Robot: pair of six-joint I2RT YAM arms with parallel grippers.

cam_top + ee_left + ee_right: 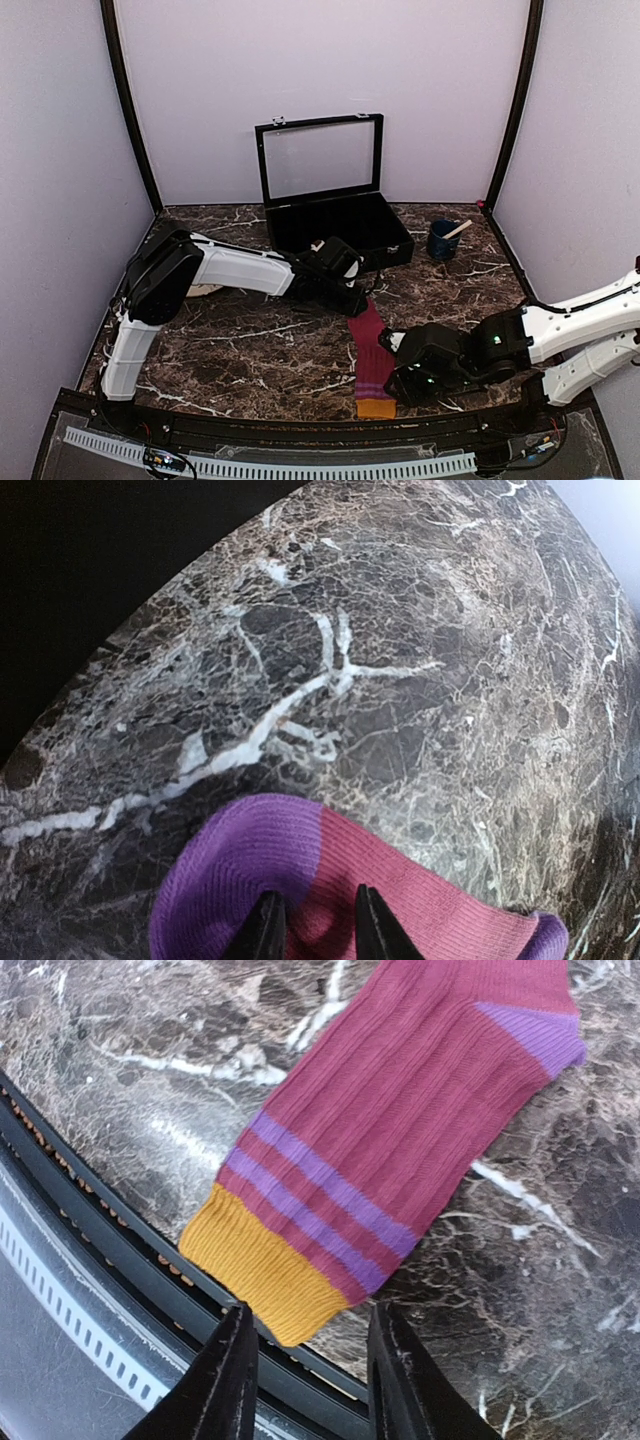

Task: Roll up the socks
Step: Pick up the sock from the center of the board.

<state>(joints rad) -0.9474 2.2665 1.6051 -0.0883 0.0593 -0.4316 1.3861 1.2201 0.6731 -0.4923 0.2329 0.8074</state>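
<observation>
One sock (370, 352) lies flat on the marble, magenta with purple stripes, its purple toe (240, 865) at the far end and its orange cuff (376, 407) at the near edge. My left gripper (352, 298) is down on the toe end. Its fingertips (268, 925) stand a little apart and press into the fabric, which puckers between them. My right gripper (312, 1312) hovers open just off the cuff (265, 1265), with nothing between its fingers. The other sock is not clearly in view.
An open black case (340, 225) with a clear lid stands at the back. Right of it is a blue cup (443, 241) holding a wooden stick. A pale flat thing (205, 290) lies under the left arm. A black rail (120, 1200) borders the near edge.
</observation>
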